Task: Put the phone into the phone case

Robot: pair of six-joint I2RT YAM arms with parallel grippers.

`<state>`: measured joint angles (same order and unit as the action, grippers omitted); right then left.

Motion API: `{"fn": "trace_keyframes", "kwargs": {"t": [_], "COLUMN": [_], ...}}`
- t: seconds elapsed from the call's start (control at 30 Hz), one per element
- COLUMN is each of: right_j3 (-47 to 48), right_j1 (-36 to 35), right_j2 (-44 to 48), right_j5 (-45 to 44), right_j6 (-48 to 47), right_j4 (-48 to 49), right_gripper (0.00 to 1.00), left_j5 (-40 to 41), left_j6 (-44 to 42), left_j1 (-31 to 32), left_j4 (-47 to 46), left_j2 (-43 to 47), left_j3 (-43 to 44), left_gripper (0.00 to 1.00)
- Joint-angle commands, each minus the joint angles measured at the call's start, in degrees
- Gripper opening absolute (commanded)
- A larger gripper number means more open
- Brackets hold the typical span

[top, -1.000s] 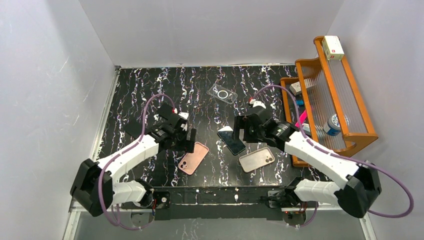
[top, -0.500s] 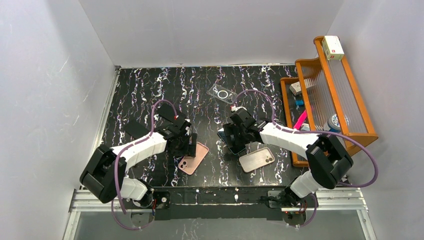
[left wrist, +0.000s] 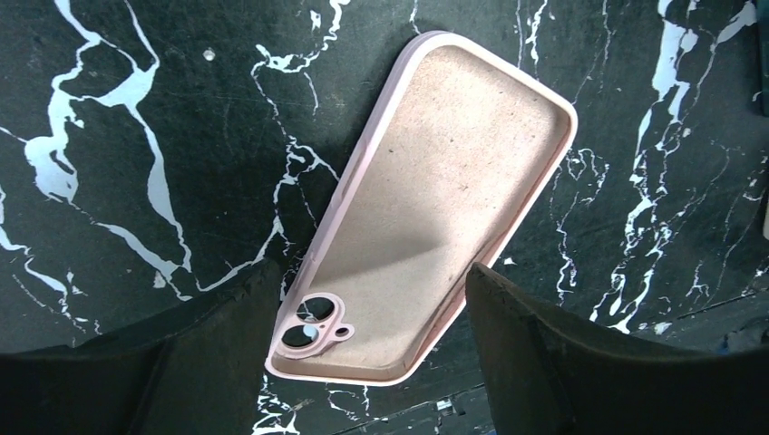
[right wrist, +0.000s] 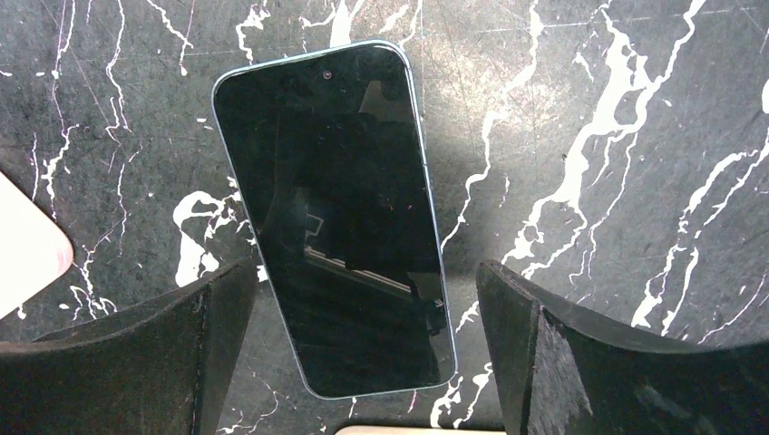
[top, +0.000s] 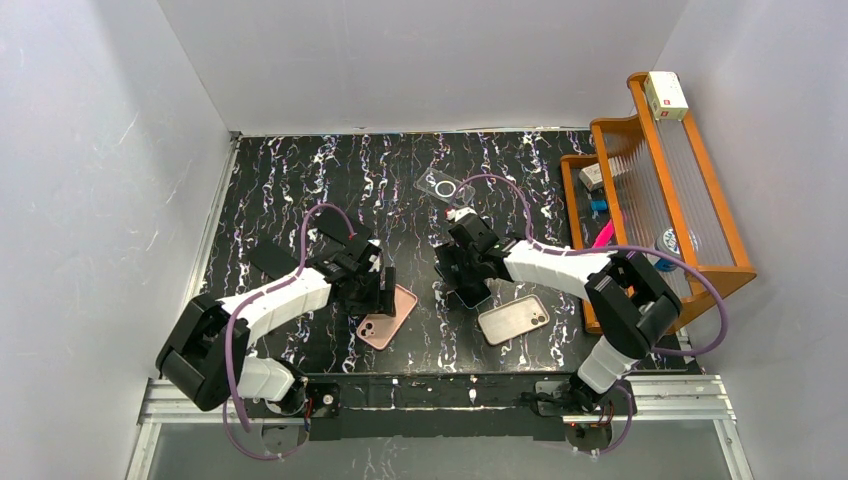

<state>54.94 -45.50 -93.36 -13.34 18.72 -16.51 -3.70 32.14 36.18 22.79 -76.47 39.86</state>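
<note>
"While the phone (right wrist: 331, 208) is being straddled by the right gripper (right wrist: 363, 272), what is being shown on the other side?" (Reader)

"The pink phone case (left wrist: 444, 172) is being straddled by the left gripper (left wrist: 367, 281) at its camera-cutout end. Both items are lying flat on the black marbled table (top: 300, 180), near each other but apart, the phone screen up and the case hollow side up. Both pairs of jaws are being held apart, the right pair wide and the left pair somewhat narrower. Nothing is being gripped by either, though whether 1 left pad is brushing the case rim cannot be told." (Legend)

"How is the step in hand, judged to be the pickup, best being done?" (Reader)

"The phone is best being taken across its 2 long edges, pads level with the edges and off the glass, since a thin slab lying flat is likely to be pushed aside if 1 pad is arriving first. The case, judged soft, is best being pinned lightly, so that its walls are not being bowed inward. The camera corner is then to be matched to the cutout. 2 look-alikes, a beige phone-shaped item (top: 513, 318) just beside the phone and a clear case (top: 445, 187) farther back, are to be left alone." (Legend)
</note>
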Motion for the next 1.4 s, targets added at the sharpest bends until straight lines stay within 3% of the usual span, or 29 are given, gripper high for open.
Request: {"fn": "trace_keyframes", "kwargs": {"t": [0.0, 0.13, 0.27, 0.5, 0.8, 1.17, 1.37], "right_j3": [2.1, 1.6, 0.6, 0.1, -0.7, -3.1, -5.7], "right_j1": [-0.4, -0.4, -0.4, -0.5, -0.5, -0.6, -0.6], "right_j2": [-1.0, -1.9, -2.5, -4.3, -4.5, -0.8, 1.2], "right_j5": [-0.6, -0.9, 0.2, 1.4, 0.6, 2.9, 3.3], "right_j6": [-2.3, -3.1, -3.2, -3.7, -2.7, 1.9, 4.6], "right_j4": [3.1, 3.4, 4.0, 4.1, 3.8, 5.3, 7.6], "right_gripper": [0.99, 0.99, 0.98, 0.89, 0.73, 0.69, 0.66], "left_j5": [-2.9, -5.1, -1.2, 9.7, 9.6, 9.7, 9.2], "left_j6": [1.1, 1.4, 3.8, 16.0, 31.6, 37.9, 37.8], "left_j1": [0.2, 0.2, 0.2, 0.2, 0.2, 0.2, 0.2], "left_j4": [-1.0, -1.6, 0.2, 8.7, 18.5, 15.7, 11.5], "left_j2": [0.8, 3.0, 6.4, 13.3, 21.0, 22.4, 18.8], "left_j3": [-0.7, -0.4, 0.2, 0.9, -4.3, -11.7, -13.7], "left_gripper": [0.71, 0.70, 0.69, 0.73, 0.68, 0.65, 0.51]}}
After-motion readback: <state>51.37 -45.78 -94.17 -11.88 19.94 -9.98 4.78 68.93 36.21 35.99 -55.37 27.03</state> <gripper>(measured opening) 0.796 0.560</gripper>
